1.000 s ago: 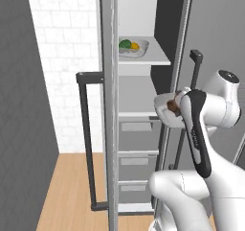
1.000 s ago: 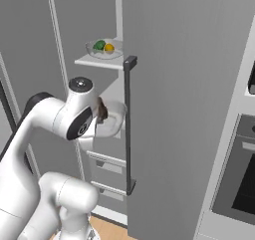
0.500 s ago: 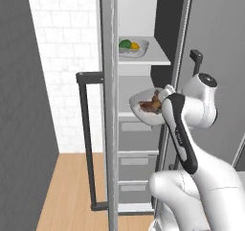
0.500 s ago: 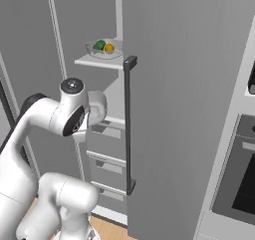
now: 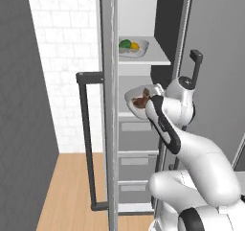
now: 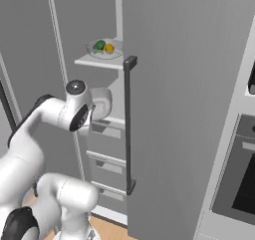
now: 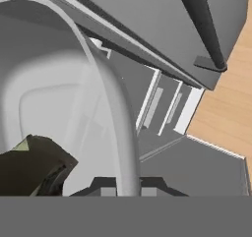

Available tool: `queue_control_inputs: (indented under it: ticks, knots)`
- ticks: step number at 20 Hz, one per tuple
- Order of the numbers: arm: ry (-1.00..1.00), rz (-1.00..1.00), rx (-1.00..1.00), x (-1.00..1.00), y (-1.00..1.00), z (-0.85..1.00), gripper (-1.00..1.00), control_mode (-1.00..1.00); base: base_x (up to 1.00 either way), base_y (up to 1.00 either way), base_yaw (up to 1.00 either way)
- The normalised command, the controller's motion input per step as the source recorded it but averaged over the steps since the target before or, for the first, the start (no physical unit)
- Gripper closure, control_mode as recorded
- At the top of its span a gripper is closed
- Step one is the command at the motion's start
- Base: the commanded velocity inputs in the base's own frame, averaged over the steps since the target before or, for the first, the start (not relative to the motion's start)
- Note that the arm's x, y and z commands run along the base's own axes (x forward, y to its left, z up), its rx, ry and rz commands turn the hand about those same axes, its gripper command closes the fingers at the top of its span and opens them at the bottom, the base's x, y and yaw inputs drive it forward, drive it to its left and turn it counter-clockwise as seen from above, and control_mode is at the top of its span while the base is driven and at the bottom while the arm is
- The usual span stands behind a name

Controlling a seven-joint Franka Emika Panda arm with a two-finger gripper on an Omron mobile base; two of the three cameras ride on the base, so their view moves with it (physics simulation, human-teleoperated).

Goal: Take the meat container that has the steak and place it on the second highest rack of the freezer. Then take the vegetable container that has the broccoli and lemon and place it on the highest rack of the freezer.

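Since the meat container goes on the second highest rack, these are my readings:

Gripper (image 7: 123,187): my jaws are clamped on the rim of the meat container (image 5: 136,97); in the hand view the rim runs down between my fingertips at 6 o'clock.
Steak (image 5: 141,102): lies inside the held container, at 8 o'clock in the hand view.
Carry attitude: the container looks tilted, its open side toward the left base camera; I judge the rim grip causes this, and the steak could slide.
Freezer (image 6: 174,84): door open; container held at the opening, just above the grey drawers (image 5: 136,151).
Vegetable container (image 5: 134,48): holds broccoli (image 5: 125,44) and lemon (image 5: 135,46), and sits on a white shelf (image 5: 153,60) at 12 o'clock from my load.
Hidden: my own arm covers the target shelf; I cannot tell whether the container touches it. The freezer top is cut off, so which rack the vegetables occupy is uncertain.
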Motion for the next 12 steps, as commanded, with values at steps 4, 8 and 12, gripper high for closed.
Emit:
queue_control_inputs:
  ticks: [4,8,12]
  knots:
    - [0.00,-0.12,0.03,0.64,-0.04,-0.08,1.00,-1.00,0.00,0.00,0.00]
    - [0.03,-0.01,0.06,0.63,0.00,-0.20,1.00,-1.00,0.00,0.00,0.00]
    - [0.02,0.00,0.06,0.52,0.00,-0.34,1.00,-1.00,0.00,0.00,0.00]
